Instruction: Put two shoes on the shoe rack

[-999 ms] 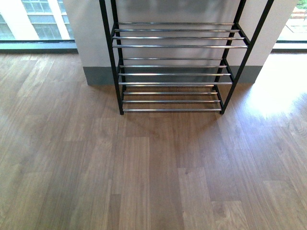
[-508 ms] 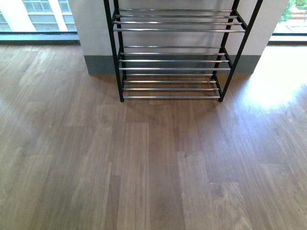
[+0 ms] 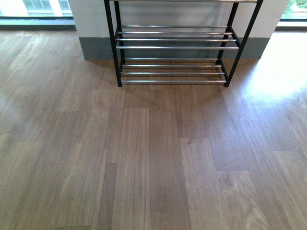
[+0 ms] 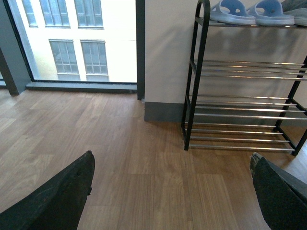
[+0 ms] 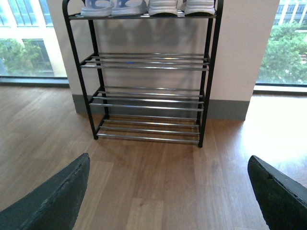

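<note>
Atop the black-framed, chrome-rod shoe rack (image 5: 146,96), pale blue rubber slippers (image 5: 114,7) adjoin white-soled sneakers (image 5: 181,6); both end effectors, left (image 4: 175,191) and right (image 5: 168,194), gape empty.

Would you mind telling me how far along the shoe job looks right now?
It looks done. The blue slippers and the white-soled sneakers sit side by side on the top shelf of the shoe rack. Nothing is in hand: the left tool and right tool are both open and empty. No shoes show on the floor.
</note>
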